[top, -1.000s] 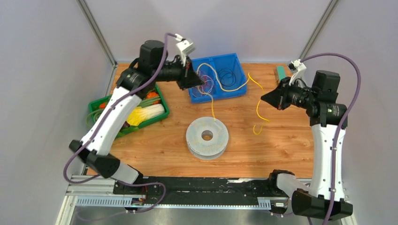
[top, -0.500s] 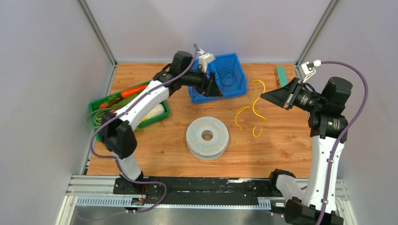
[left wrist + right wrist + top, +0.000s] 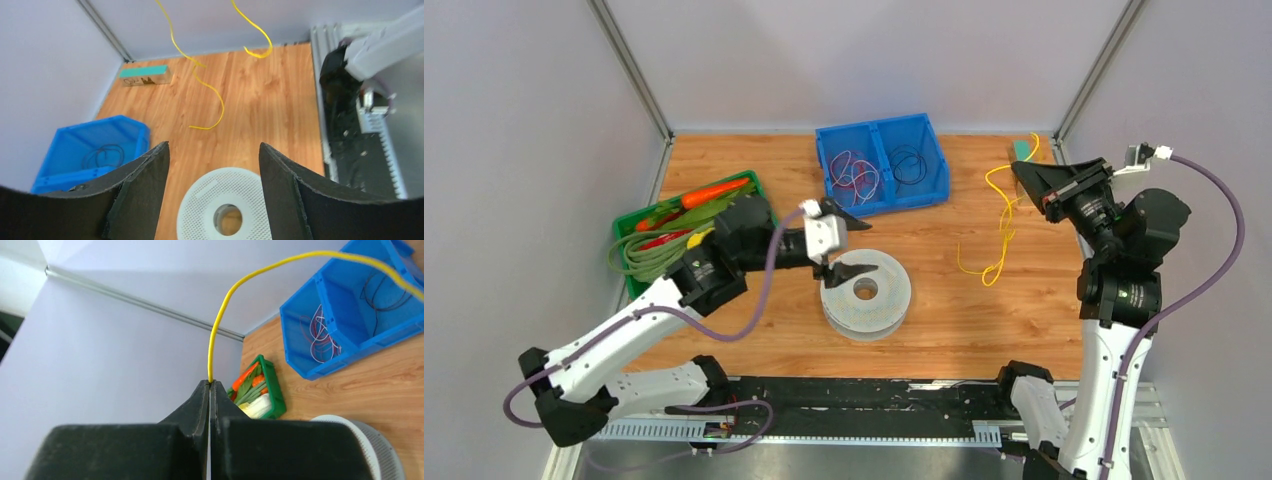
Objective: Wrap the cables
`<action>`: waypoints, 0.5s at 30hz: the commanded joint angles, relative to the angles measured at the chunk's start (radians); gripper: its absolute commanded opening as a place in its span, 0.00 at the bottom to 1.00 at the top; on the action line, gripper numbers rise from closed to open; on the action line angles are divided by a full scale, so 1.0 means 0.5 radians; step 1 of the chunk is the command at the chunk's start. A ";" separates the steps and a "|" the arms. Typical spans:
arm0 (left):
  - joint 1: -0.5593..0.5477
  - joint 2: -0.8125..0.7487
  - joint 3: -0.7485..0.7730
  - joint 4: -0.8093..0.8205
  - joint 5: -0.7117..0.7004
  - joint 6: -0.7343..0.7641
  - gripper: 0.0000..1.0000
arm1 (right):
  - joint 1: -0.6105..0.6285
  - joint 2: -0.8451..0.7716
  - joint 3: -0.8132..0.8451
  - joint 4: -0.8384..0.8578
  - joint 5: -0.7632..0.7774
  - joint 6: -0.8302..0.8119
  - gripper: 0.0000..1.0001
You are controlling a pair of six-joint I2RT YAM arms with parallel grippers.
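Observation:
The yellow cable (image 3: 1002,225) hangs from my right gripper (image 3: 1017,167), which is shut on it partway along, high above the table's right side. One loose end curls down to the wood near the right of the white perforated spool (image 3: 866,293). In the right wrist view the cable (image 3: 220,315) rises straight out of the closed fingertips of that gripper (image 3: 209,381). My left gripper (image 3: 868,246) hovers over the spool's left edge, open and empty. In the left wrist view the spool (image 3: 225,205) lies between the spread fingers of this gripper (image 3: 214,150), with the cable (image 3: 210,90) dangling beyond.
A blue two-compartment bin (image 3: 884,128) at the back holds a red, white and purple wire tangle (image 3: 856,175) and a thin black wire (image 3: 908,165). A green tray (image 3: 620,228) of vegetables stands at the left. A teal block (image 3: 145,76) lies at the back right corner.
My left gripper opened, let go of the cable and swung from the blue bin down to the spool. My right gripper rose toward the back right, lifting the cable.

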 commanded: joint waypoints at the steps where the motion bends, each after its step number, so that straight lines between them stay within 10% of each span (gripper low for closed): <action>1: -0.354 0.037 -0.288 0.345 -0.617 0.830 0.72 | 0.020 0.041 0.069 -0.173 0.277 0.341 0.00; 15: -0.779 0.518 -0.650 1.699 -0.707 1.665 0.60 | 0.237 -0.023 -0.137 -0.155 0.332 0.531 0.00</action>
